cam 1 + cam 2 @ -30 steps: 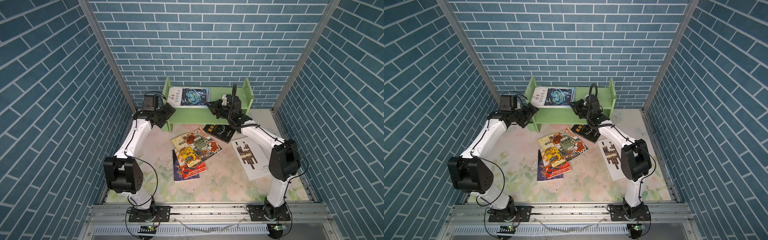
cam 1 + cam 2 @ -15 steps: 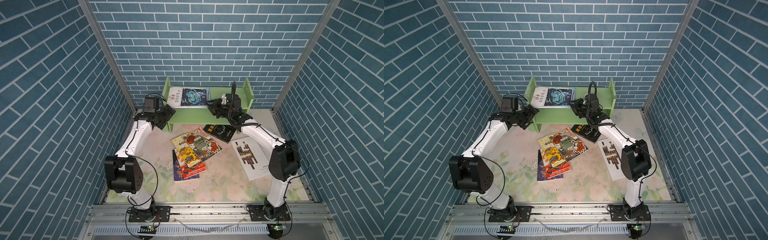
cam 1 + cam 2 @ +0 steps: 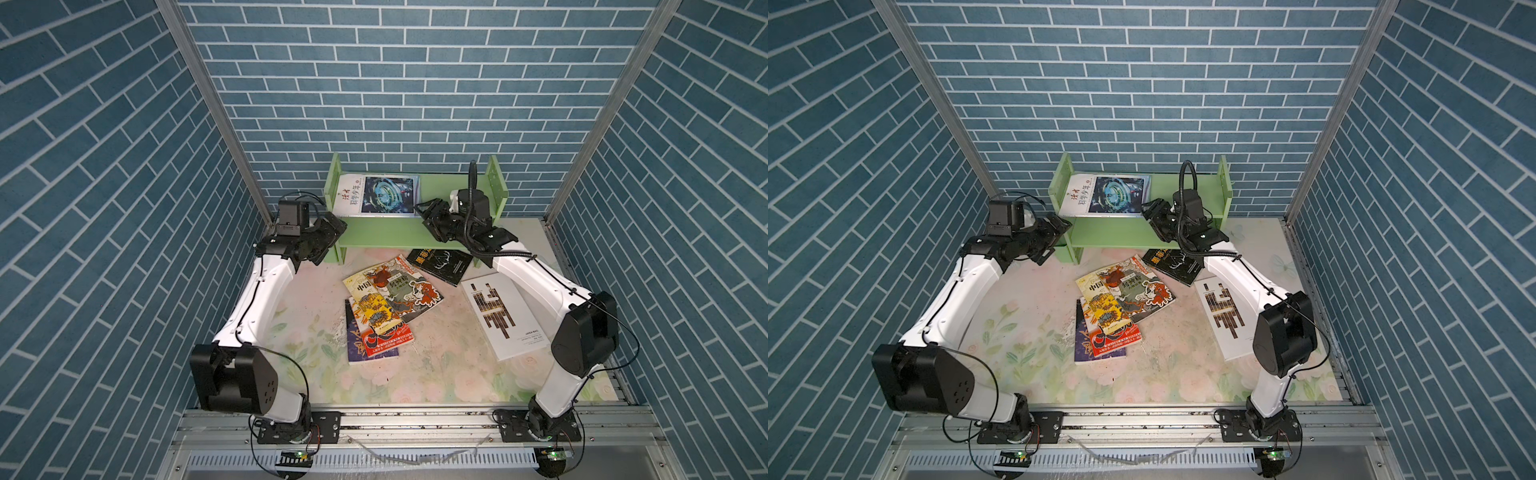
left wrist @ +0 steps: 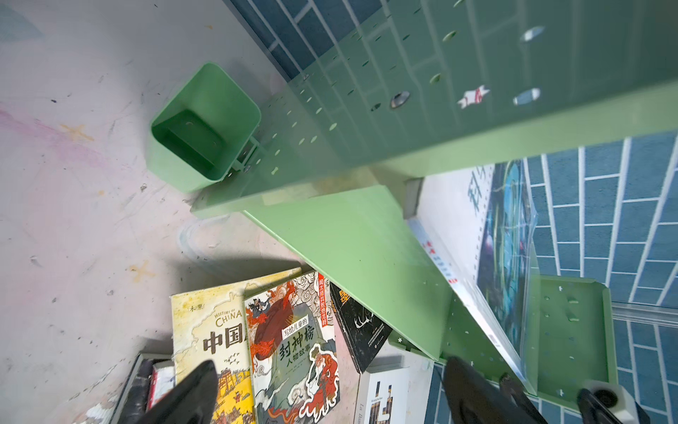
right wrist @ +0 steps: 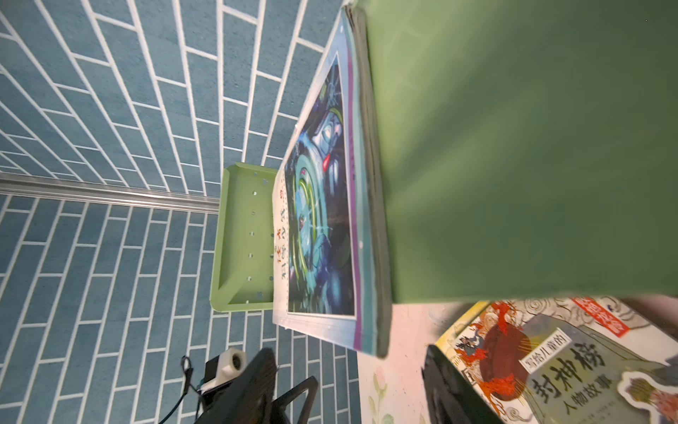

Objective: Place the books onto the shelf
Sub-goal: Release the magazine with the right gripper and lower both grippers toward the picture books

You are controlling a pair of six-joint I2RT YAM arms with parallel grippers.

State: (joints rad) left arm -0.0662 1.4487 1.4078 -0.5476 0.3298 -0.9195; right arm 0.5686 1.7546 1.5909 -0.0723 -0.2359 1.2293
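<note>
Plainly, the job was only partly done: a thin stack of books (image 3: 379, 195) lay cover-up at the left end of the upper tier of the shelf (image 3: 399, 235), and in the right wrist view its near corner (image 5: 370, 330) appeared to run out past the board's edge. The right jaws stood spread and empty just beside that stack's right edge, so we judged the first hazard to be there: a careless pull-back could catch the corner and drag the overhanging stack down onto the bench (image 3: 436, 374). The left jaws were spread wide too, pinching nothing, close by the shelf's left side panel (image 4: 403, 91), where the small green cup (image 4: 201, 128) hangs; a nudge there might shift the shelf and tip its load. The rest waited on the bench in front of the shelf: a black book (image 3: 442, 266) near the shelf's foot, a white book (image 3: 505, 320) to the right beside the right arm (image 3: 536, 286), and an overlapping colourful pile (image 3: 390, 299) in the middle. These thin covers lay flat and stacked, so we expected a pinch might lift two at once or only bend a cover.
</note>
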